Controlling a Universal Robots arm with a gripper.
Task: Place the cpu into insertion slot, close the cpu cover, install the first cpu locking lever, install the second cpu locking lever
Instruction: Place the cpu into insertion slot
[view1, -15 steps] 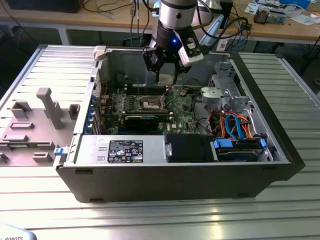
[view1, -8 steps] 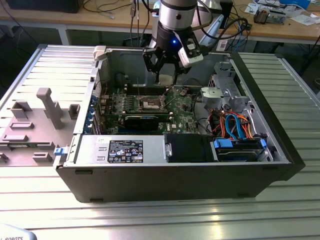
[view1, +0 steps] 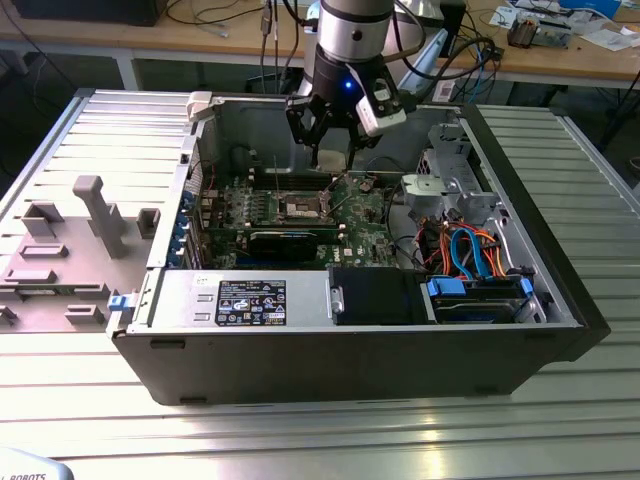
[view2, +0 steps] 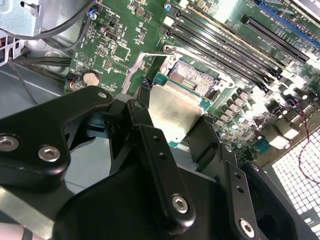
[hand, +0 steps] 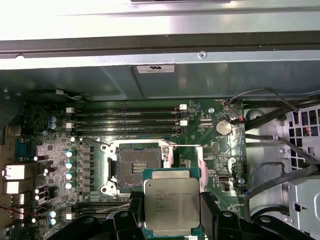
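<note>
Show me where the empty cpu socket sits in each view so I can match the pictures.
Exterior view: socket in the middle of the green board, under the gripper.
First wrist view: socket just beyond the cpu held by the gripper.
Second wrist view: socket just past the cpu's far edge.
Shared landmark: the long black memory slots beside the socket.

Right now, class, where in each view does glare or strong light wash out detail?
Exterior view: light reflections streak the ribbed metal table. First wrist view: the case edge burns out white; the cpu is evenly lit. Second wrist view: the cpu glares pale, and the motherboard whitens in places.
</note>
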